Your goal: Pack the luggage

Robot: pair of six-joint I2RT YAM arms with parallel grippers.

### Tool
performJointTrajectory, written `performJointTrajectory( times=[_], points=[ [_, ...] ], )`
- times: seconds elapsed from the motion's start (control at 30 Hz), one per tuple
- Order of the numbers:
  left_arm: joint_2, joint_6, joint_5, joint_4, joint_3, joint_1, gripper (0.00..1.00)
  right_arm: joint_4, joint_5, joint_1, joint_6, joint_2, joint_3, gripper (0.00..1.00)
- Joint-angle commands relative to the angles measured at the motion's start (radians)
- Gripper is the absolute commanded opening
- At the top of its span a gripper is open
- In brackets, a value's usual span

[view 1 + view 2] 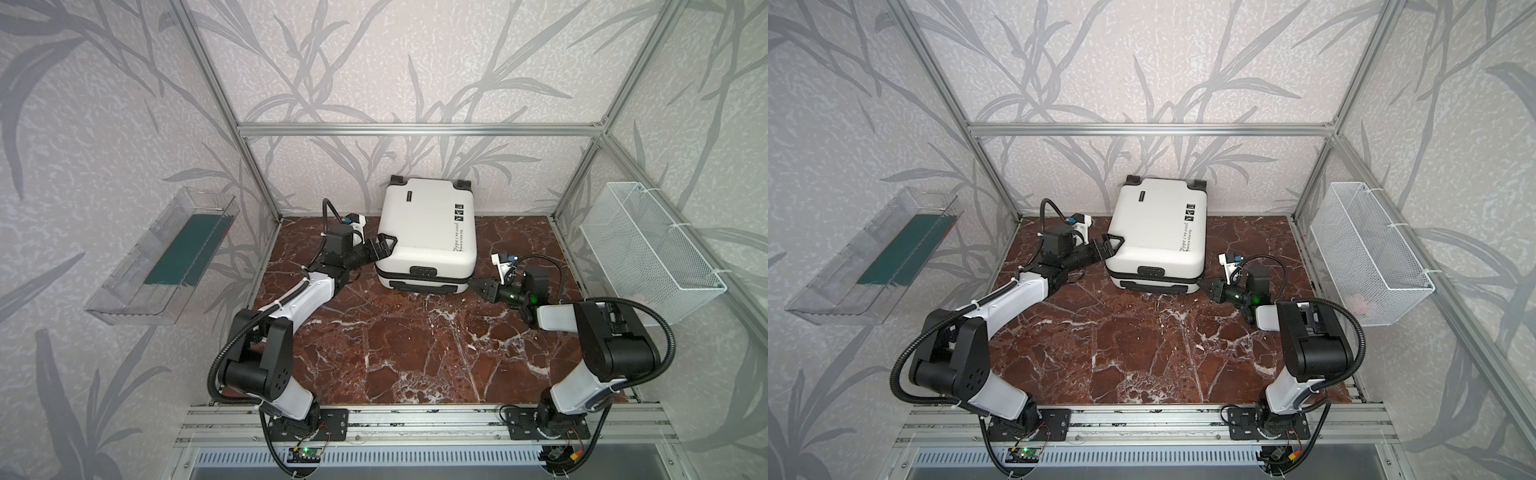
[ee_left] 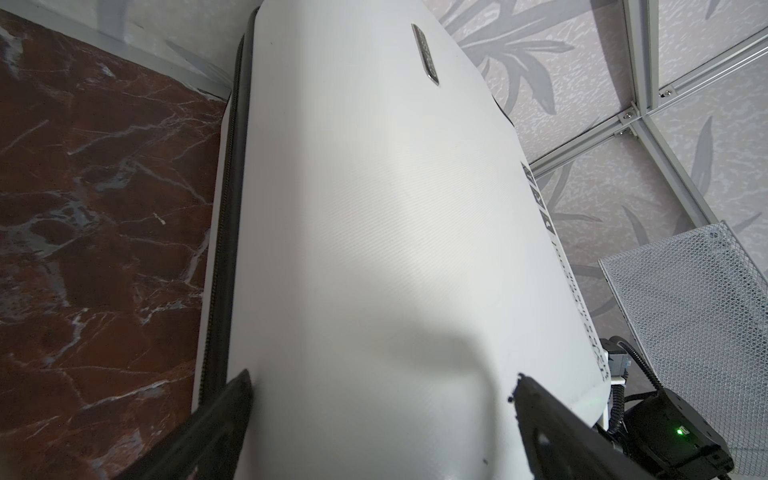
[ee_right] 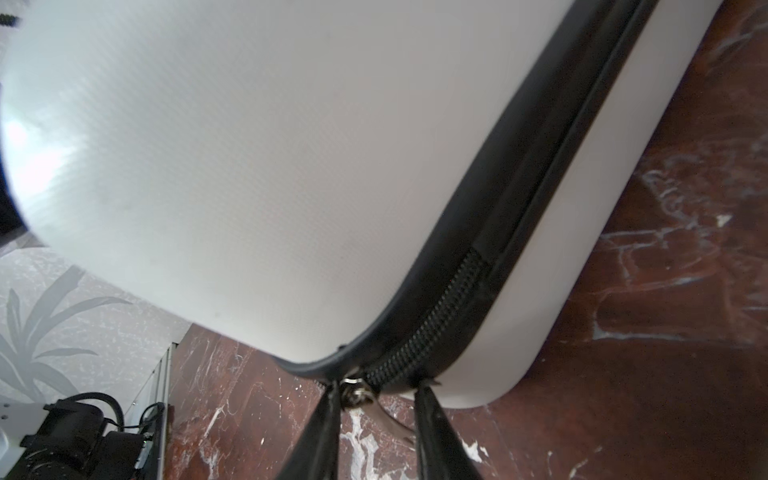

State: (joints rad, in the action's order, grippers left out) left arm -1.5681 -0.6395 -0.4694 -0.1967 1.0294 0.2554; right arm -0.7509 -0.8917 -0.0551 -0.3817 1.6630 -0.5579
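Noting the right gripper (image 3: 380, 384) first: we find its jaws narrowly parted at the near right corner of the luggage (image 3: 249, 166). The metal zipper pull (image 3: 356, 392) sits between the fingers (image 3: 324, 424), right against one and clear of the other. We log no grip on it. The black zipper seam (image 3: 432, 328) runs off from that corner between the two white shell halves.

Left gripper (image 2: 382, 376): jaws spread wide, holding nothing. One finger lies by the seam and the other over the white lid, so the shell's edge sits between them. In both top views this gripper (image 1: 384, 245) (image 1: 1111, 245) is at the luggage's near left corner.

The luggage (image 1: 424, 232) (image 1: 1154, 232) lies flat with its lid up, at the back middle of the red marble tabletop (image 1: 415, 340). Its black wheels (image 1: 397, 179) are toward the back wall, and the printed text (image 1: 457, 237) faces up. We see a small logo plate (image 2: 424, 54) in the left wrist view.

Farther out, a white wire mesh basket (image 1: 648, 249) hangs on the right frame. A clear plastic tray (image 1: 162, 257) is on the left wall, with something dark green in it.
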Motion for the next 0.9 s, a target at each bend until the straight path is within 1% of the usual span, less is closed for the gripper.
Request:
performJointTrajectory(
  times=[0.0,0.03,0.07,0.17,0.23,0.27,0.4,0.47,0.57,0.67,0.87],
  points=[
    [-0.01,-0.01,-0.048,-0.027,0.017,0.025,0.99,-0.001,-0.014,-0.023,0.015,0.018,-0.03,0.16],
    [-0.009,-0.009,-0.047,-0.028,0.018,0.025,0.99,-0.001,-0.016,-0.023,0.014,0.017,-0.028,0.11],
    [-0.01,-0.01,-0.047,-0.029,0.019,0.025,0.99,-0.001,-0.017,-0.023,0.014,0.014,-0.026,0.09],
    [-0.009,-0.009,-0.046,-0.03,0.017,0.025,0.99,-0.001,-0.015,-0.023,0.013,0.007,-0.019,0.07],
    [-0.009,-0.009,-0.046,-0.029,0.017,0.025,0.99,-0.001,-0.01,-0.023,0.013,0.003,-0.016,0.09],
    [-0.009,-0.009,-0.045,-0.029,0.017,0.025,0.99,0.026,-0.009,-0.024,0.011,0.001,-0.016,0.12],
    [-0.008,-0.009,-0.044,-0.029,0.015,0.025,0.99,0.042,-0.005,-0.025,0.012,0.0,-0.014,0.13],
    [-0.009,-0.008,-0.041,-0.03,0.015,0.025,0.99,0.045,-0.006,-0.028,0.012,0.0,-0.014,0.15],
    [-0.01,-0.009,-0.042,-0.03,0.017,0.025,0.99,0.049,0.0,-0.029,0.015,-0.01,-0.008,0.13],
    [-0.011,-0.009,-0.043,-0.029,0.017,0.025,0.99,0.053,0.002,-0.029,0.012,-0.022,0.004,0.12],
    [-0.012,-0.009,-0.043,-0.029,0.018,0.025,0.99,0.065,0.011,-0.031,0.013,-0.063,0.032,0.0]
  ],
)
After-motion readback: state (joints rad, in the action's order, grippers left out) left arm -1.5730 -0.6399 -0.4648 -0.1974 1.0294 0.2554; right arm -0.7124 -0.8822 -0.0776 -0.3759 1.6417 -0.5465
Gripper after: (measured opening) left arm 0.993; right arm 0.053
